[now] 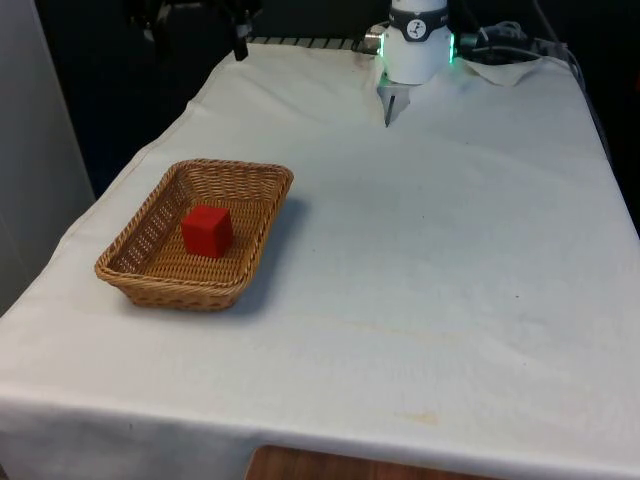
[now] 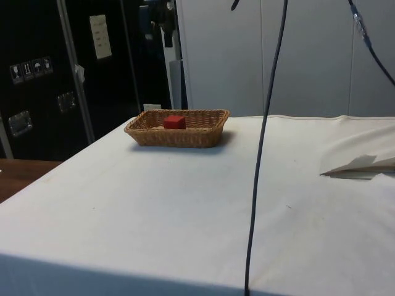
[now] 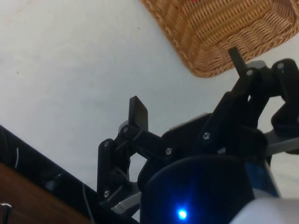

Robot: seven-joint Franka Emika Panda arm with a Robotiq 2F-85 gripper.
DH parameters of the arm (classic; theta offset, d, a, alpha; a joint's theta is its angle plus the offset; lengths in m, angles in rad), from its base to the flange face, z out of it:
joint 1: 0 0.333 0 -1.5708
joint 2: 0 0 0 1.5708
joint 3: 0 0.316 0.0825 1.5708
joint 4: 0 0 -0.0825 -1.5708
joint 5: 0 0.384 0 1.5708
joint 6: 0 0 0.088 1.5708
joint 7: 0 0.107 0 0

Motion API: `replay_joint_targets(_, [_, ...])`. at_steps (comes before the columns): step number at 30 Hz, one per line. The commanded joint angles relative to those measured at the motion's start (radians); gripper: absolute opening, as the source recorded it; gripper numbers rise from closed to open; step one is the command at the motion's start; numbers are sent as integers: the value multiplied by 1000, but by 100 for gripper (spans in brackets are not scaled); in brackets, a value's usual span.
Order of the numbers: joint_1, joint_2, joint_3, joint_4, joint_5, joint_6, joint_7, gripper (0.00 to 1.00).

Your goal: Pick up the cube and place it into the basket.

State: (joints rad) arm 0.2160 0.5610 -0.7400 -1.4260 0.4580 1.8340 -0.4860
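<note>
The red cube rests upright on the floor of the woven wicker basket, which stands on the white cloth towards the front view's left. My gripper is open, with its two black fingers spread wide and nothing between them. It hangs high above the cloth, off to one side of the basket, and touches neither the basket nor the cube.
A raised fold in the white cloth lies near the robot's base. A black cable hangs down across the side view. Bare cloth stretches to the front view's right of the basket.
</note>
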Motion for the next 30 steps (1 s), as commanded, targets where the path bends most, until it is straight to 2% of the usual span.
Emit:
replay_joint_targets(1, [3,-3,0,-1,-3,-4,0,100])
replay_joint_targets(2, [18,-15,-4,-16,-12,5,4,100])
replay_joint_targets(3, [18,-15,-4,-16,-12,5,4,100])
replay_joint_targets(5, [28,-24,-1,-23,-18,0,4,100])
replay_joint_targets(9, [39,-39,7,-36,-27,-5,6,100])
replay_joint_targets(10, [30,-34,15,-27,-23,-17,1,100])
replay_joint_targets(11, [44,-47,11,-43,-32,-6,6,100])
replay_joint_targets(17, [61,-78,34,-70,-56,-6,17,100])
replay_joint_targets(19, [63,-82,38,-74,-60,-6,18,100])
replay_joint_targets(20, [48,-70,43,-58,-51,-19,12,100])
replay_joint_targets(21, [66,-92,48,-82,-68,-6,22,100])
replay_joint_targets(28, [76,-131,89,-116,-101,-6,39,100])
replay_joint_targets(29, [62,-121,95,-103,-92,-19,32,100])
replay_joint_targets(30, [76,-135,94,-120,-105,-5,41,100])
